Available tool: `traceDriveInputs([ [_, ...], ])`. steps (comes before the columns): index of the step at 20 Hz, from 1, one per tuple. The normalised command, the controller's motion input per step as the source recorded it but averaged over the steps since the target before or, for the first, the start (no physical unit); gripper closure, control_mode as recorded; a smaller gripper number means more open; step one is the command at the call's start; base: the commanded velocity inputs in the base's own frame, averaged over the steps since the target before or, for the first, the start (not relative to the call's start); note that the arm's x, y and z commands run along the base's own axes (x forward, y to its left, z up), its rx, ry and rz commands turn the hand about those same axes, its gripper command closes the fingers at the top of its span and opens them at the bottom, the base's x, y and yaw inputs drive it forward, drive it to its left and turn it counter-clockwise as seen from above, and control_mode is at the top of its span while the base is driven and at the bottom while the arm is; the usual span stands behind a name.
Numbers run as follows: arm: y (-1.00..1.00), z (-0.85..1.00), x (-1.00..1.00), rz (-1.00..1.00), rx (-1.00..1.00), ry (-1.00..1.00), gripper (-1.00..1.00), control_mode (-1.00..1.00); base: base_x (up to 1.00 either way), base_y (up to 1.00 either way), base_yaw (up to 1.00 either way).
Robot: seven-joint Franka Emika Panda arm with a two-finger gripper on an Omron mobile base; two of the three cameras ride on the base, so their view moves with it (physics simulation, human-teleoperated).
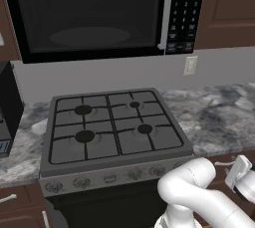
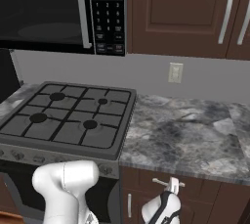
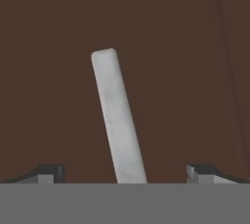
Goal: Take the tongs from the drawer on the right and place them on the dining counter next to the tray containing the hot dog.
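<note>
Gripper spread wide, facing drawer; silver handle lies between the fingertips, ungripped.

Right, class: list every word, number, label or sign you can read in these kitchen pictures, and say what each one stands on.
No text can be read with certainty.
Black microwave's keypad panel: rows of pale button markings, too small and blurred to read.
Grey stove's front knobs: no legible markings.
White wall outlet plate: blank.
Dark reddish-brown wooden drawer front and its slim silver bar handle: no lettering.
</note>
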Motion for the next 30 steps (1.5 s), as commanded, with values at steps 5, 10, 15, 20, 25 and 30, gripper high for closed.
traceDriveInputs([
  [5, 0.0, 0.0, 0.1, 0.0, 0.0, 0.0, -1.0, -1.0, 0.0, 0.0, 0.0],
  [10, 0.0, -0.15, 0.02, 0.0, 0.0, 0.0, -1.0, -1.0, 0.0, 0.0, 0.0],
  [15, 0.0, -0.13, 0.06, 0.0, 0.0, 0.0, -1.0, -1.0, 0.0, 0.0, 0.0],
  [20, 0.0, 0.0, 0.01, 0.0, 0.0, 0.0, -1.0, -1.0, 0.0, 0.0, 0.0],
  [25, 0.0, 0.0, 0.0, 0.0, 0.0, 0.0, -1.0, -1.0, 0.0, 0.0, 0.0],
  [30, 0.0, 0.0, 0.0, 0.0, 0.0, 0.0, 1.0, -1.0, 0.0, 0.0, 0.0],
])
